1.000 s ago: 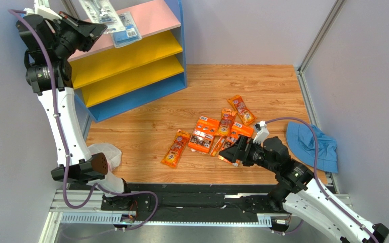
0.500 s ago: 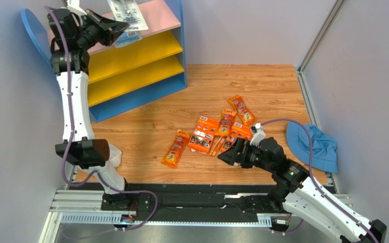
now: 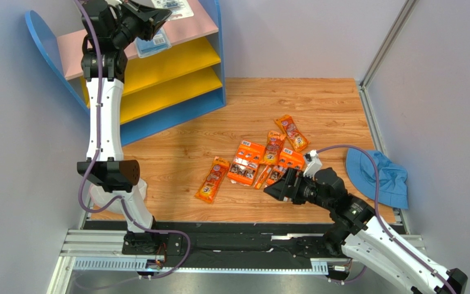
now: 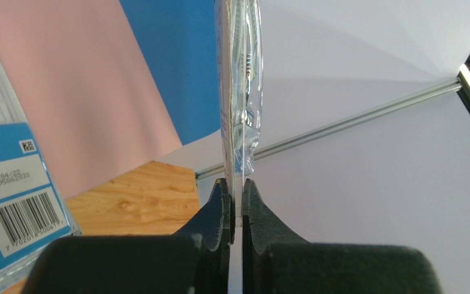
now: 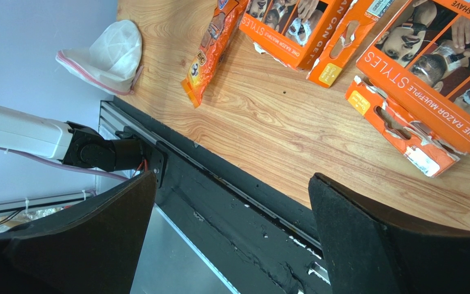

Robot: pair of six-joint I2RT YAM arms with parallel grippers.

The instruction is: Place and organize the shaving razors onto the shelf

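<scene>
Blue-sided shelf [image 3: 218, 55]: stands at the far left of the desk [image 3: 317, 104], with a pink top board [image 3: 188, 18] [image 4: 66, 92] over two yellow boards [image 3: 176, 60].
Left gripper [image 3: 158, 12] [image 4: 236, 191]: raised over the pink top board, jaws pressed shut on the lower edge of a clear blister pack [image 3: 179, 6] [image 4: 238, 92].
Clear blister pack: edge-on in the left wrist view, rising straight up from between the fingers. From above it hangs over the board at the picture's upper edge. I cannot tell whether it touches the board.
Blue-backed blister pack [image 3: 153, 44] [image 4: 10, 184]: lies flat at the front edge of the pink top board, barcode up, just beside the left gripper and apart from the held pack.
White pouch [image 3: 127, 184] [image 5: 105, 55]: at the desk's near left corner.
Small orange bag [image 3: 212, 179] [image 5: 210, 52]: leftmost of the orange packs on the wood, well apart from both grippers.
Wide orange card [image 3: 245, 162] [image 5: 292, 24]: just right of that bag, mid-desk.
Middle orange bag [image 3: 273, 147]: leans against the card's right side.
Far orange bag [image 3: 291, 132]: at the cluster's far right end.
Second orange card [image 3: 288, 160] [image 5: 440, 79]: nearest the right gripper, just ahead of its fingertips and not between them.
Right gripper [image 3: 280, 187] [image 5: 231, 180]: low over the desk's near edge, jaws spread wide and holding nothing. Only wood, the black rail [image 5: 231, 208] and the grey floor beyond it show in the gap.
Blue cloth [image 3: 381, 174]: crumpled at the desk's right edge, right of the right gripper.
</scene>
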